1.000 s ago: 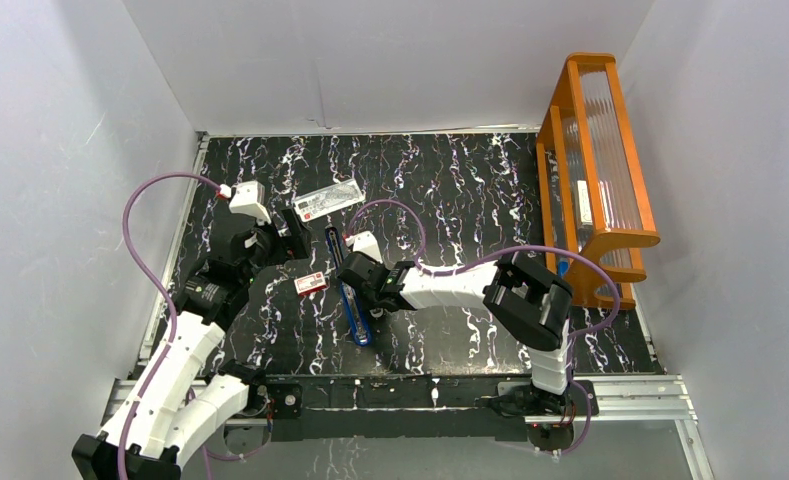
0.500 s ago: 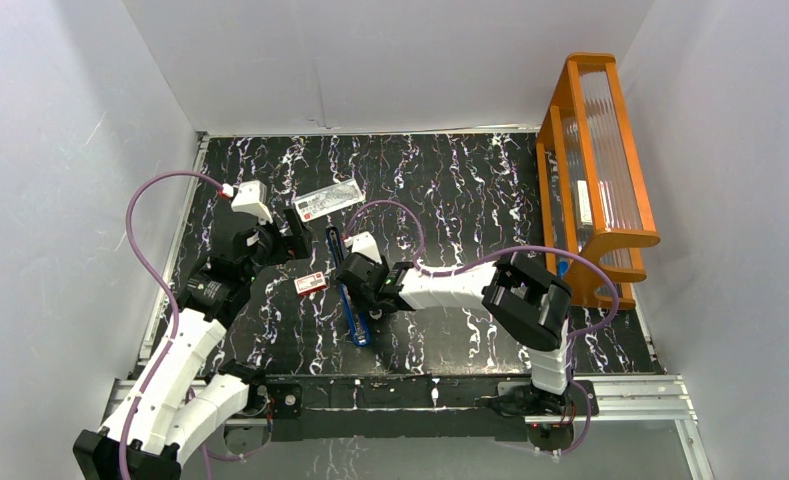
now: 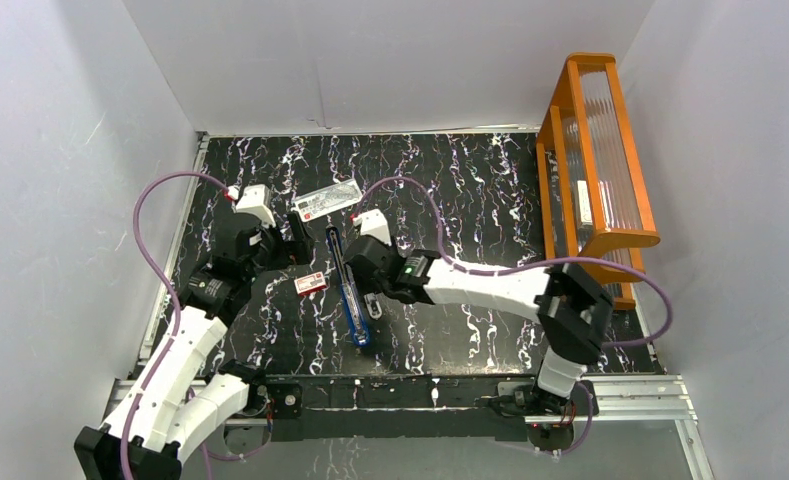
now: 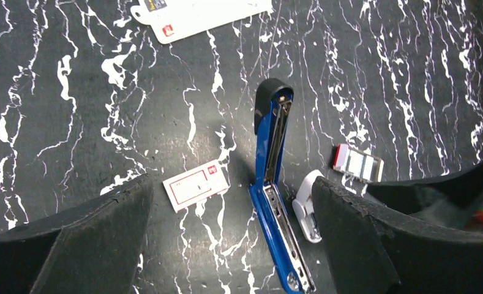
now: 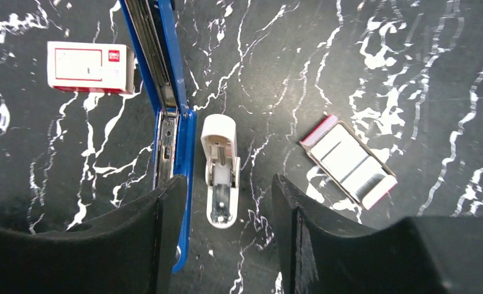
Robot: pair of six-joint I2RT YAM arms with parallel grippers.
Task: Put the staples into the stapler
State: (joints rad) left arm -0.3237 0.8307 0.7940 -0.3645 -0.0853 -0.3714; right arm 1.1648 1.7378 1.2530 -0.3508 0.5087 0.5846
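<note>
The stapler [image 4: 270, 147] lies hinged open and flat on the tabletop [image 3: 470, 200], left of centre, running near to far with its silver rail facing up. Just right of its near half lies a small white plastic piece [image 5: 219, 165], apart from the blue body. Further right sits the open tray of staples [image 5: 349, 162], and the box's empty sleeve [image 5: 90, 67] lies left of the stapler. The right tool [image 5: 228, 190] hangs over the white piece with its jaws apart, holding nothing. The left tool [image 4: 229, 190] hovers spread wide and empty. The risks are likely these: a finger coming down beside the rail could nudge the stapler or flick the white piece. A hard pinch could break or scatter the thin strips, or skid the light tray.
</note>
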